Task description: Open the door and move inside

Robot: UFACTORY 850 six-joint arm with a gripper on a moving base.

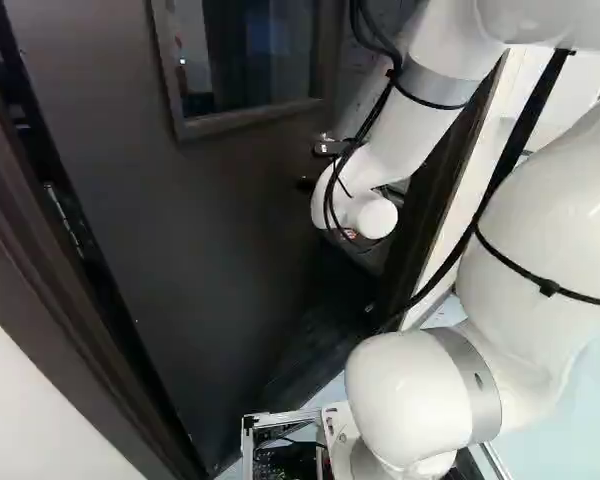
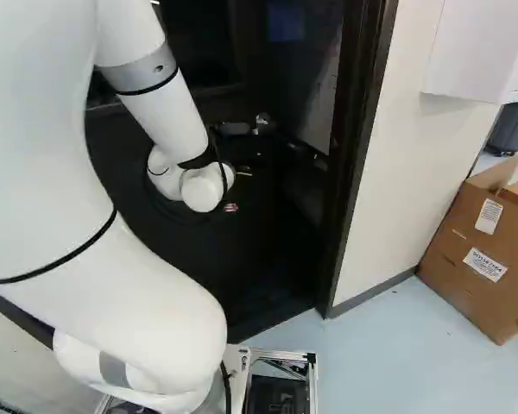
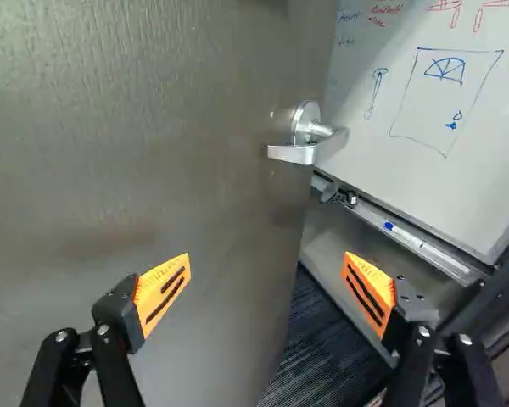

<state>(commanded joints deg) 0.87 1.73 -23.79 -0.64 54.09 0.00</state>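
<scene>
The dark door stands partly open, hinged at the left of the left base view, with a window in its upper part. Its silver lever handle also shows in the right base view beyond my wrist, and in the wrist view the handle sits near the door's free edge, ahead of the gripper and not touched. My gripper is wide open in the wrist view, one finger before the door, the other before the opening beside its edge. Nothing is between the fingers. In the base views my wrist hides the gripper.
Through the opening a whiteboard with a marker tray stands beside dark carpet. The dark door frame and pale wall flank the opening on the right. A cardboard box rests on the floor farther right.
</scene>
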